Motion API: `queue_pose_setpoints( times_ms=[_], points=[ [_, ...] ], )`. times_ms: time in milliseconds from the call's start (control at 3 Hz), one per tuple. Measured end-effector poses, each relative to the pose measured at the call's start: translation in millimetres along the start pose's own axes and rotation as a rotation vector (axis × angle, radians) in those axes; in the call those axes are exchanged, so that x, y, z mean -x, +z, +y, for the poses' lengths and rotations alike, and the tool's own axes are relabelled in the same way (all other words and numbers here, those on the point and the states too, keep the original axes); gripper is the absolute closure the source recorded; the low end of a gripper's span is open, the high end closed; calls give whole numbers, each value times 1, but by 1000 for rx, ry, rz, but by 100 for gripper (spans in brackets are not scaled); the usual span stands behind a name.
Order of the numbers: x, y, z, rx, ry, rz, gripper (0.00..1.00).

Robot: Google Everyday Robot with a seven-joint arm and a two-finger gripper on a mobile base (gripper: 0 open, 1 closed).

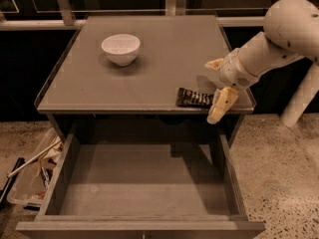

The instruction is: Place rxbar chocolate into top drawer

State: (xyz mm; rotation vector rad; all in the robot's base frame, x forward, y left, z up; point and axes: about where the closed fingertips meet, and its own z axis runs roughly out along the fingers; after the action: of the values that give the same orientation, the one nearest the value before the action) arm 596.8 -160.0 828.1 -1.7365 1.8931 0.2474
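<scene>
The rxbar chocolate (194,97), a dark flat wrapper, lies on the grey tabletop (149,73) near its front right edge. My gripper (218,86) is at the bar's right end, its pale fingers spread apart and open, one finger (222,105) hanging over the table's front edge next to the bar. It holds nothing. The top drawer (144,183) is pulled out below the tabletop, with its flat grey floor showing and nothing in it.
A white bowl (120,48) stands on the tabletop at the back left. A clear bin with clutter (30,176) sits on the floor left of the drawer. A white post (301,98) stands on the right behind my arm.
</scene>
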Motion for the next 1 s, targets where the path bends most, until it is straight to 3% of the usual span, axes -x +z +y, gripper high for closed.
queue_pose_setpoints(
  times_ms=[333,1000],
  points=[
    [0,0,-1,0,0,-1,19],
    [0,0,-1,0,0,-1,65]
  ],
)
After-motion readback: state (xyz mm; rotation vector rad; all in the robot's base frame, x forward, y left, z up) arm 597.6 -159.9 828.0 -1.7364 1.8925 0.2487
